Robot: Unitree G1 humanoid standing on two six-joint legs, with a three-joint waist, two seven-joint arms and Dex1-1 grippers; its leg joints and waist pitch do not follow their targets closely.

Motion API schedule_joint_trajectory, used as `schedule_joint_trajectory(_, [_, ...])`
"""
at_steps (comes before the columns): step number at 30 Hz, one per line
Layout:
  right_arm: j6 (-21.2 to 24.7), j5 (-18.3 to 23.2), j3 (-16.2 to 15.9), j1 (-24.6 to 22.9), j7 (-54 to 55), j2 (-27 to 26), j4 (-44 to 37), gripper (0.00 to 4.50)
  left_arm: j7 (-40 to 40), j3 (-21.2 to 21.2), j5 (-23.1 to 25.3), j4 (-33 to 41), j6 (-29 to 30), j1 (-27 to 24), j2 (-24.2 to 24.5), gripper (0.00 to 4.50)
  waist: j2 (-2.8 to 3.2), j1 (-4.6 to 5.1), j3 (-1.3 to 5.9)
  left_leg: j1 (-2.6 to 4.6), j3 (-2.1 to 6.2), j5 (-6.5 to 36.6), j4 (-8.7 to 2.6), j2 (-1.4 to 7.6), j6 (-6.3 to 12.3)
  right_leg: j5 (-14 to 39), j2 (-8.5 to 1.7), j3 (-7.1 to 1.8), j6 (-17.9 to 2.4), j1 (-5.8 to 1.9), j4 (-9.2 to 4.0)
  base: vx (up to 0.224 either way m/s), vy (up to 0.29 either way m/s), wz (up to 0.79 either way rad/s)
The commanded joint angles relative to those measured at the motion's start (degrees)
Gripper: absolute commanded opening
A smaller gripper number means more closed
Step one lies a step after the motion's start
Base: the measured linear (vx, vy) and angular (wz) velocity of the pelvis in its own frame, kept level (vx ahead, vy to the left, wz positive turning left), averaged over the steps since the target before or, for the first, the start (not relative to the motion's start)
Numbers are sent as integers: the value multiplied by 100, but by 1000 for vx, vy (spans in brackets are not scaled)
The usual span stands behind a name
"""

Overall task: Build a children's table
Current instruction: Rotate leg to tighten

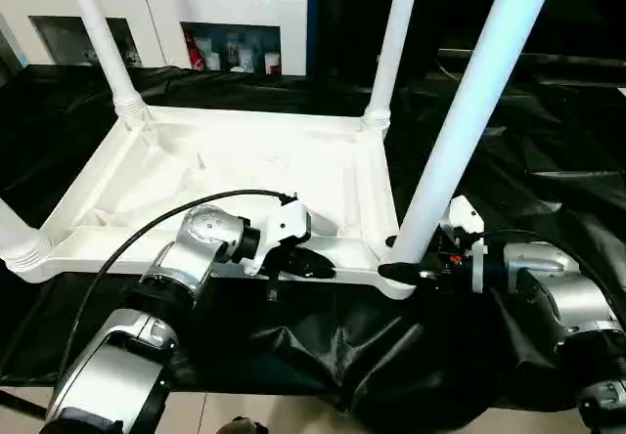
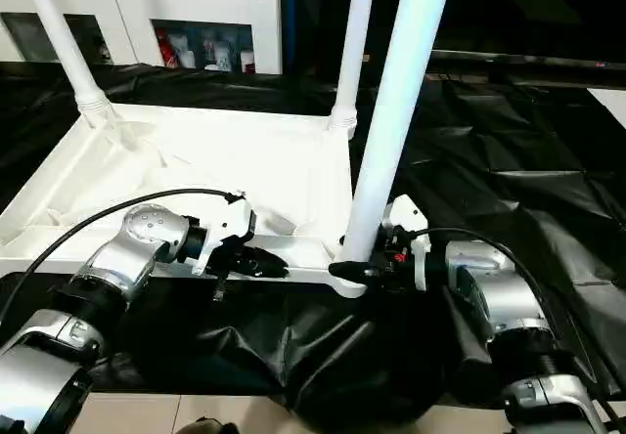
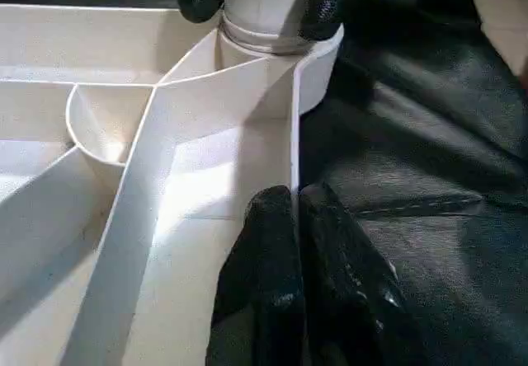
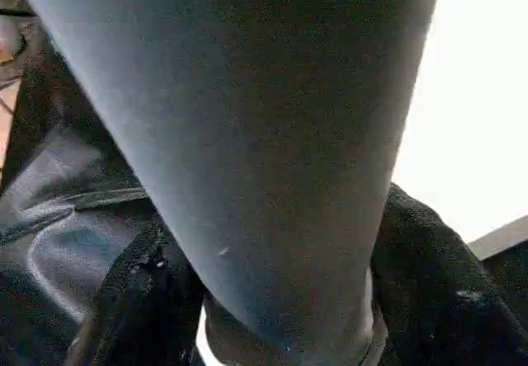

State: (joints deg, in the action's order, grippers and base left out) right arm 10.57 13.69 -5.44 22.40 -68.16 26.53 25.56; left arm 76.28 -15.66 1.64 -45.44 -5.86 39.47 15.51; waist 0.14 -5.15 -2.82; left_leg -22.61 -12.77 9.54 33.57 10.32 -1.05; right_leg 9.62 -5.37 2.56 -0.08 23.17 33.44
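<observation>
Four legs stand in your upturned tabletop (image 1: 245,175) on the black-draped table (image 1: 548,160). Your right gripper (image 1: 411,270) grasps the near right leg (image 1: 460,121) at its socket; your left gripper (image 1: 318,266) is clenched on the tabletop's near rim.

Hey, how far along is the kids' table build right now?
Nearly done, it seems. The tabletop lies upside down, and legs stand in the two far corner sockets and the near left one. In hand: the right end effector grips the fourth leg at the near right socket, while the left end effector, shut, rests at the tabletop's near rim. Left: confirming that leg is fully seated, then turning the table upright.
</observation>
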Motion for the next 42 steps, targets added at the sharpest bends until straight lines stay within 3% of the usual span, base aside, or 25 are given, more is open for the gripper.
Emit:
schedule_joint_trajectory(1, [-38,-169,161,-44,790,-214,230,238,-404,-4,22,-61,-176,91,-236,0,-78,21,375,193,177,1417,-396,349,233,1326,-343,-175,-1350,-191,-334,0,0,0])
schedule_joint_trajectory(6, [-98,-427,463,36,2443,-780,756,235,-1412,65,217,-471,-129,332,-638,0,-83,143,337,233,232,1957,-432,315,-84,2290,-372,-178,-1080,-137,-453,0,0,0])
schedule_joint_trajectory(8, [-15,-383,644,68,3120,-1118,890,233,-1744,95,236,-609,-71,426,-874,0,-104,216,326,238,240,2129,-438,298,-107,2555,-364,-182,-961,-124,-499,0,0,0])
schedule_joint_trajectory(11, [17,-319,786,161,3881,-1641,1056,233,-2127,99,234,-739,-4,525,-1281,0,-89,253,310,242,260,2244,-453,297,-107,2815,-365,-172,-852,-106,-541,0,0,0])
schedule_joint_trajectory(12, [18,-325,788,185,3994,-1746,1072,233,-2180,93,226,-766,-16,540,-1367,0,-46,257,311,249,264,2274,-452,292,-119,2831,-368,-176,-837,-101,-546,0,0,0])
schedule_joint_trajectory(16, [-4,-467,586,299,4078,-2072,1065,233,-2322,81,212,-897,-110,622,-1686,0,-47,313,322,254,277,2442,-483,296,-152,2659,-337,-159,-841,-110,-553,0,0,0])
schedule_joint_trajectory(17, [-28,-462,567,306,4027,-2089,1048,268,-2331,80,215,-909,-122,628,-1702,0,-54,313,315,276,268,2535,-480,294,-147,2658,-336,-167,-844,-88,-567,0,0,0])
schedule_joint_trajectory(18, [-41,-434,569,309,3970,-2096,1024,268,-2338,88,226,-929,-135,634,-1709,0,-56,318,315,274,272,2562,-477,289,-125,2674,-345,-175,-849,-92,-567,0,0,0])
schedule_joint_trajectory(19, [3,-319,624,310,3827,-2056,956,303,-2240,78,241,-902,-160,603,-1660,0,-54,319,319,258,273,2514,-482,292,-99,2614,-348,-180,-859,-104,-560,0,0,0])
schedule_joint_trajectory(24, [19,-194,646,276,3398,-1779,734,323,-1837,64,227,-744,-255,462,-1430,0,-62,290,337,237,252,2284,-471,298,15,2268,-351,-193,-955,-144,-531,0,0,0])
schedule_joint_trajectory(25, [20,-161,622,237,3177,-1687,636,339,-1709,65,228,-709,-287,422,-1356,0,-98,275,347,220,245,2119,-463,307,79,2085,-361,-200,-1007,-162,-497,0,0,0])
schedule_joint_trajectory(27, [44,-47,471,73,2309,-1273,278,339,-1325,49,197,-574,-328,312,-1083,0,-117,239,352,201,220,1890,-444,310,220,1790,-361,-204,-1088,-194,-471,0,0,0])
schedule_joint_trajectory(30, [-16,-93,280,-33,1665,-856,111,339,-1036,12,190,-458,-362,228,-830,0,-96,163,374,174,202,1486,-419,318,371,1436,-365,-187,-1180,-237,-415,0,0,0])
schedule_joint_trajectory(34, [120,29,158,-105,961,-442,-118,339,-528,-22,87,-222,-342,98,-556,0,-83,87,404,169,167,1033,-375,343,555,644,-335,-162,-1468,-260,-290,0,0,0])
schedule_joint_trajectory(38, [228,41,122,-86,459,-133,-213,339,-2,-46,-8,87,-240,-49,-292,0,-70,54,384,184,158,1137,-380,356,540,838,-340,-158,-1521,-237,-309,0,0,0])
schedule_joint_trajectory(42, [200,23,63,-22,99,127,-142,339,455,-67,-108,341,-106,-174,51,0,-67,40,367,210,162,1394,-408,364,338,1210,-337,-168,-1452,-212,-337,0,0,0])
